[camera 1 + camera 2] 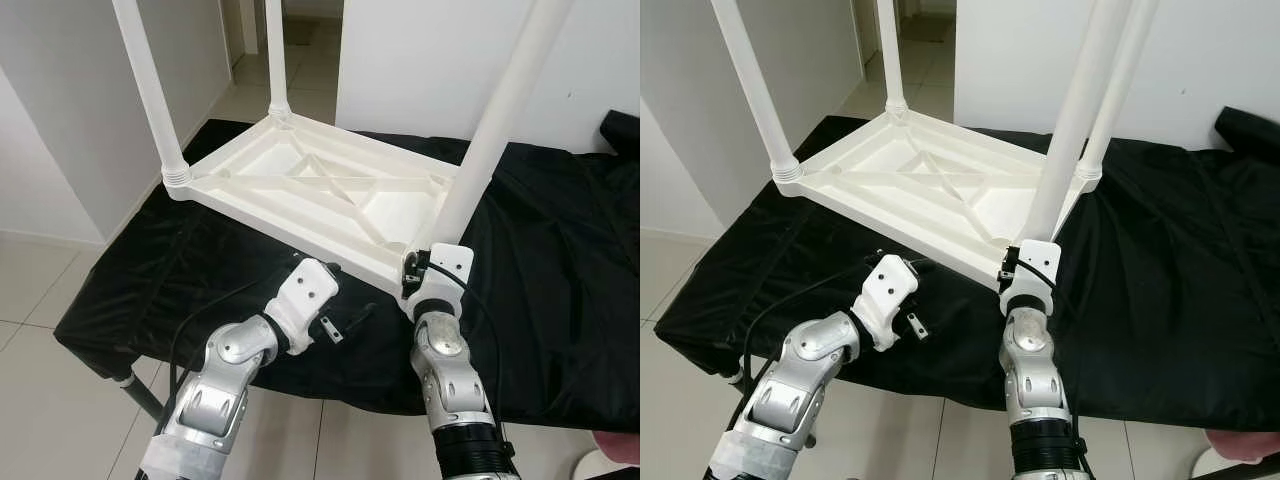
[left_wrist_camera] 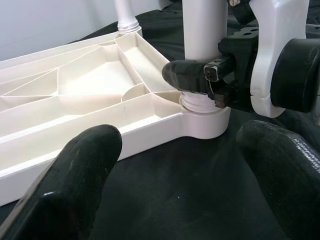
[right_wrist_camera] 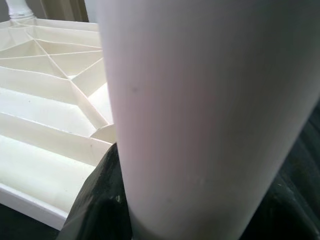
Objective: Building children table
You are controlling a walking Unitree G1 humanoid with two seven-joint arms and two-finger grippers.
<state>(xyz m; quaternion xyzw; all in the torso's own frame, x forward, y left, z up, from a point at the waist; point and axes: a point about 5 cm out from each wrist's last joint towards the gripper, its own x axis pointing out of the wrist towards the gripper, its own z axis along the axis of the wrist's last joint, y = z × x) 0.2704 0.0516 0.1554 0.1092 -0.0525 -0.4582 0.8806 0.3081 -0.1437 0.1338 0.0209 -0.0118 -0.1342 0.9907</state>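
A white plastic children's table top [image 1: 300, 185] lies upside down on a black cloth, its ribbed underside facing up. Several white legs stand upright in its corner sockets. My right gripper [image 1: 418, 268] is shut on the near-right leg [image 1: 490, 140] just above its socket [image 2: 202, 117]. One of its black fingers [image 2: 190, 77] presses against that leg. My left gripper [image 1: 350, 320] hovers open over the cloth, a little in front of the top's near edge and left of that socket. Its two fingertips [image 2: 85, 170] stand wide apart with nothing between them.
The black cloth [image 1: 560, 260] covers a low bench that reaches out to the right. White walls close in at left and back, with a doorway [image 1: 310, 40] behind. Tiled floor [image 1: 40, 370] lies to the front left, and a bench leg [image 1: 140, 395] shows below the cloth.
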